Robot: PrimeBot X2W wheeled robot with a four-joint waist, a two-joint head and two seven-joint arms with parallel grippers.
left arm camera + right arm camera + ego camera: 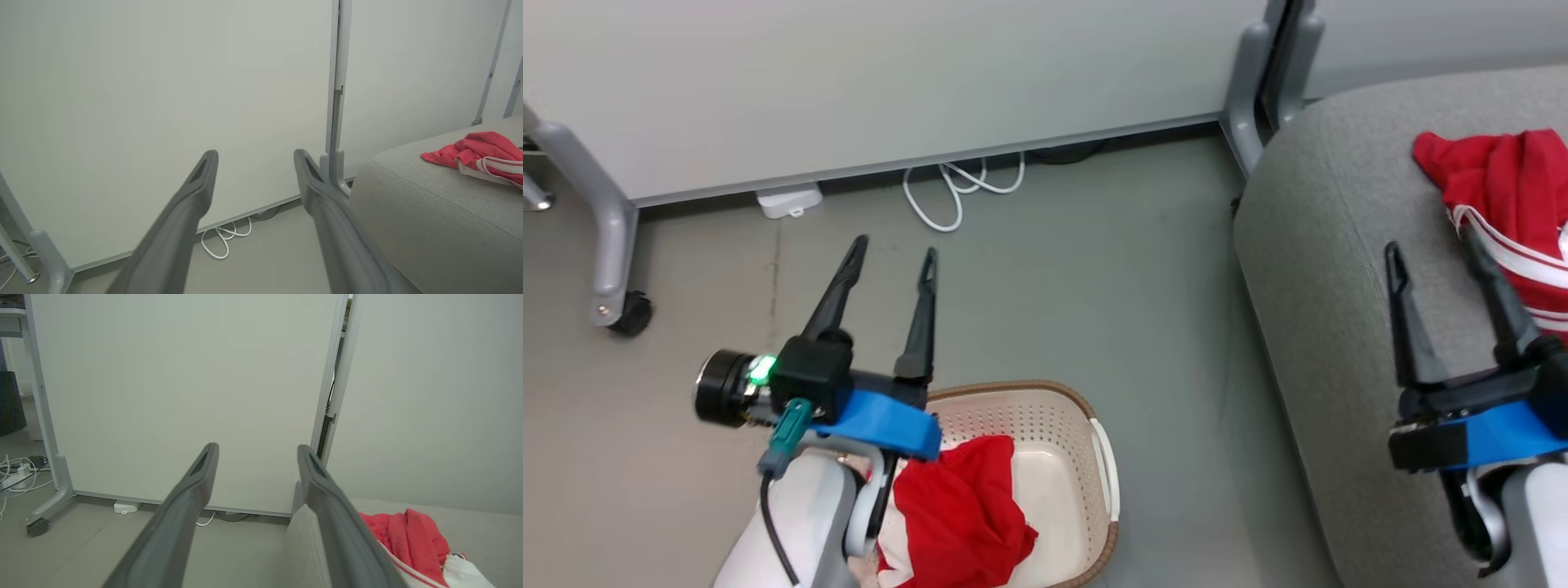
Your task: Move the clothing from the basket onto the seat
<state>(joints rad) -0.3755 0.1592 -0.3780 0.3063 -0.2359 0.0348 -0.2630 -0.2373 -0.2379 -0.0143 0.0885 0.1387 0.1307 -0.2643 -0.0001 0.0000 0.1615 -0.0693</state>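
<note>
Left gripper and right gripper hover with jaws apart and empty, ready for the next pick: you see one red garment already on the seat, remaining clothing in the basket on the floor.

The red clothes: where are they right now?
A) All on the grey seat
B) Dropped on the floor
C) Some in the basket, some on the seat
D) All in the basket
C: one red garment lies in the basket, while another red-and-white piece lies on the grey seat.
</note>
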